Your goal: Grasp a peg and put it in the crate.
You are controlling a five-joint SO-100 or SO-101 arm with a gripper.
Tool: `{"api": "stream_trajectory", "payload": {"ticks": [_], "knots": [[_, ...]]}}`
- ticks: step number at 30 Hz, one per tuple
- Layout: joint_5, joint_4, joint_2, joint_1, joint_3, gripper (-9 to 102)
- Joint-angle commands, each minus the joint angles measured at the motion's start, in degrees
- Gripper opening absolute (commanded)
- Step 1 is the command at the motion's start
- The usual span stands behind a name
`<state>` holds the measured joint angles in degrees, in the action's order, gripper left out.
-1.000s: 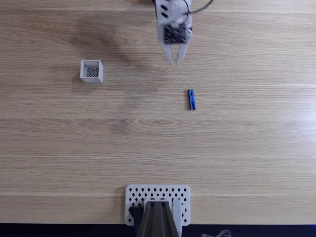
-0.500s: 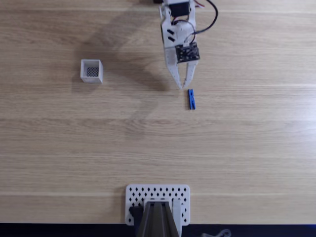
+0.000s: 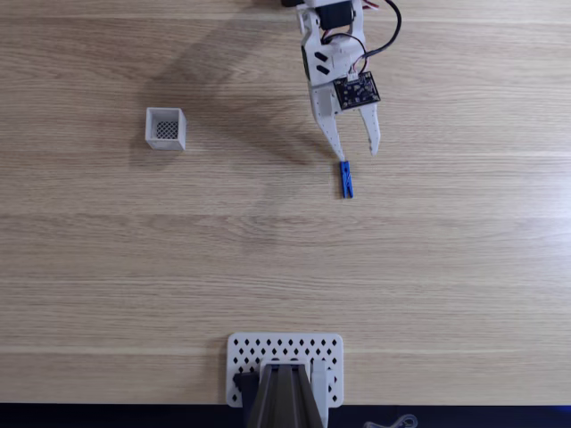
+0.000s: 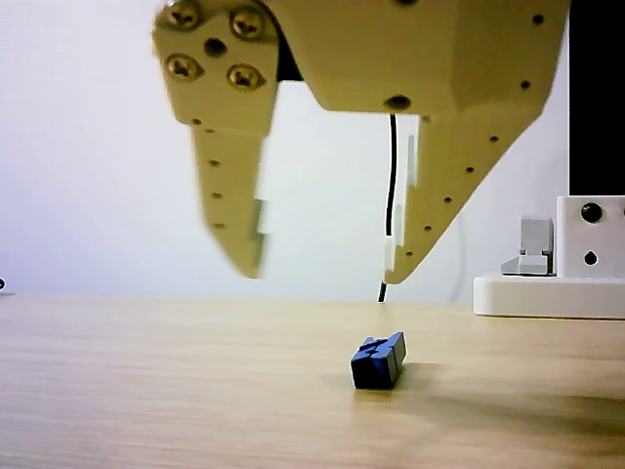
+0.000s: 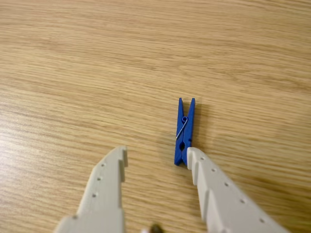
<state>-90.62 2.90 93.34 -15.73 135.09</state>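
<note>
At the bottom edge of the wrist view, the gripper [image 5: 156, 154] stands partly open with nothing between its fingers; the right-hand fingertip [image 5: 194, 158] sits just at the near end of the peg [image 5: 183, 131], though whether it touches I cannot tell. Beyond it the peg lies flat on the wooden surface [image 5: 73, 73], its long axis running up the frame, roughly in line with the gripper's reach, so the fingers would close across its narrow width. It lies right of the gap's centre, so I judge the gripper needs a small shift to the right and forward before closing.

Seen low in the other view, the peg [image 4: 378, 361] rests on the surface beneath the raised fingers, which hang clear above it.

Farther off, the fixed view shows the gripper [image 3: 357, 153] in the upper middle, the peg [image 3: 345, 179] just below it, and the crate [image 3: 166, 129] well apart at the upper left. A white perforated plate [image 3: 285, 352] sits at the bottom centre.
</note>
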Motion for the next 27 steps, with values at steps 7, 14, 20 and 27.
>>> {"api": "stream_trajectory", "payload": {"ticks": [7,14,20,27], "knots": [[0.88,-1.32,-5.01,2.99,-11.25,19],[0.88,-0.88,-9.05,3.16,-12.48,19],[0.35,-0.79,-9.84,3.25,-12.39,18],[0.62,0.26,-9.58,2.64,-10.63,12]]}}
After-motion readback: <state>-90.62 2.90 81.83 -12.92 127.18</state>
